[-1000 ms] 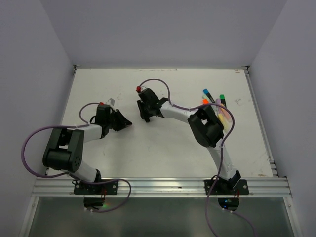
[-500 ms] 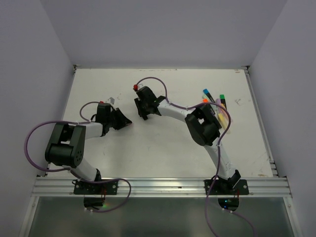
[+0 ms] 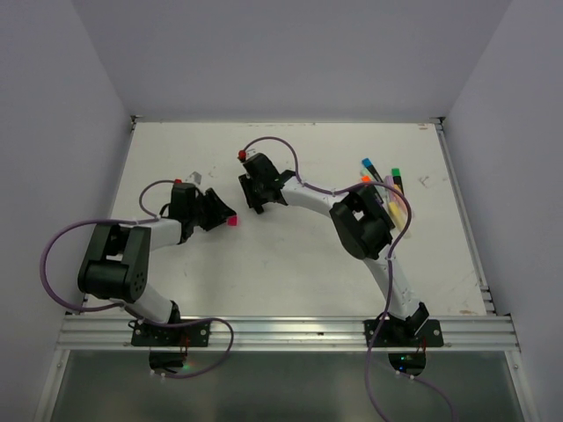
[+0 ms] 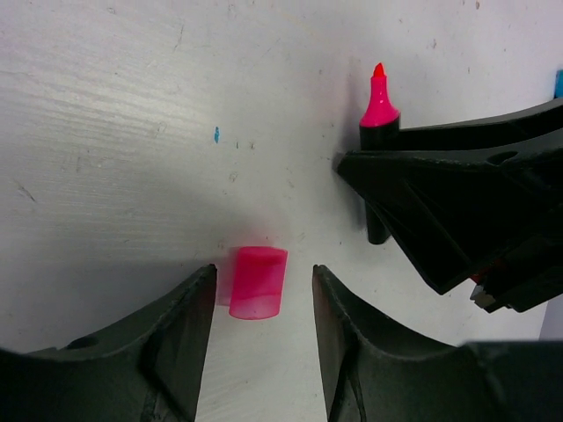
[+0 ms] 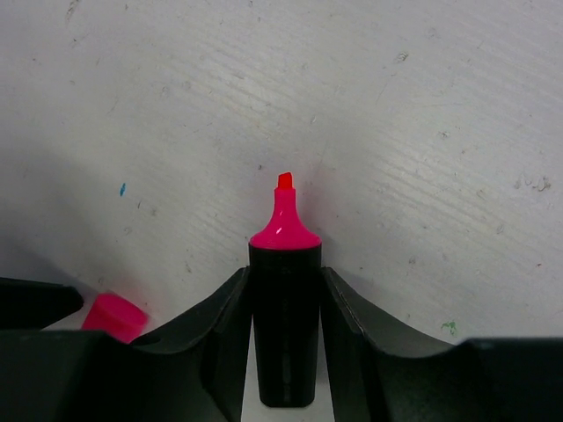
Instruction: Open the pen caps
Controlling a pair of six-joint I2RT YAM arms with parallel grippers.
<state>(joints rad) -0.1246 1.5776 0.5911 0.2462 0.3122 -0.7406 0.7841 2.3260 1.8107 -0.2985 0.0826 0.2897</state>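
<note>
Now the left claw (image 4: 264, 274) has let go. A second ago, from overhead, its jaws were drawn close and no pink showed at them. At this moment they stand apart.

The pink cap (image 4: 258, 282) lies on its side on the worktop (image 3: 290, 272) between the two fingers. We see a sliver of bare surface on either side, so it touches neither. From overhead it sits left of the worktop's middle, about halfway between the near and far edges.

The right claw (image 5: 285, 274) is closed on the black barrel of the pink pen (image 5: 283, 343). The bare pink tip pokes out ahead of the fingers, pointing away from the wrist. Pen and cap are near each other but clearly apart.

We judge this pen done: cap off, cap set down, barrel in hand.

The other pens (image 3: 387, 189) lie bunched near the right edge, toward the far right corner. We make out a blue cap (image 3: 367, 163), a green cap (image 3: 396, 171) and an orange cap (image 3: 366, 179) on them. The rest of the bunch is partly hidden by the right arm, so we cannot count it.

The open pen probably needs putting down before the next one is fetched. The loose cap, being round, may roll if it is nudged.
</note>
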